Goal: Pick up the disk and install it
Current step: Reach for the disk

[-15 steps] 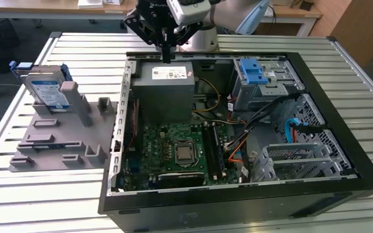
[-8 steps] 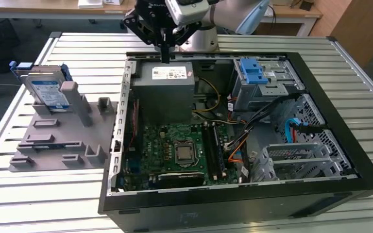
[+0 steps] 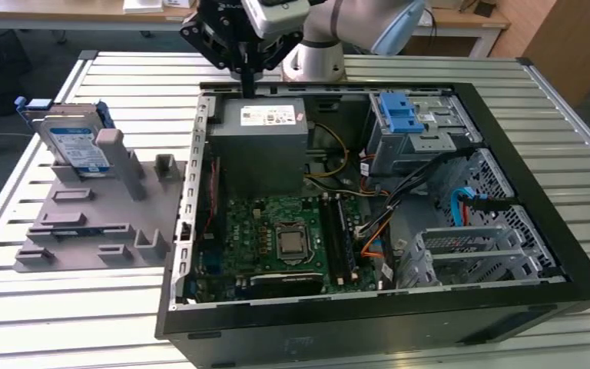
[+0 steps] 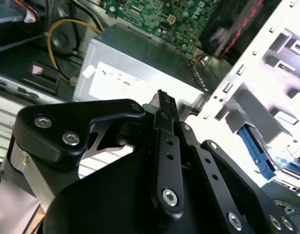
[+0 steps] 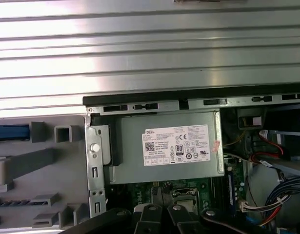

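The disk (image 3: 74, 144) has not been picked up. It stands on edge in a grey holder (image 3: 80, 223) near the table (image 3: 59, 307) edge at the exterior view's left, toward the far corner. Its labelled face is exposed and its blue bracket rises above the slot. Stood upright like this, both flat sides are free for a pinch from above, which is probably why the holder presents it so.

The gripper (image 3: 246, 81) hangs pointing straight down at the far rim of the open computer case (image 3: 377, 321), just above the power supply (image 3: 264, 146). It is well apart from the disk. Its fingers (image 4: 162, 105) look drawn together, and nothing is between them.

The case lies on its side in the middle of the table with the side panel off. Its inside therefore faces up, where an arm working from above can reach it. In its far corner, at the exterior view's right, sits a metal drive cage (image 3: 418, 134) with a blue latch. I judge the empty metal cage at the case's near right to be where the disk belongs, so the installing is not yet begun.
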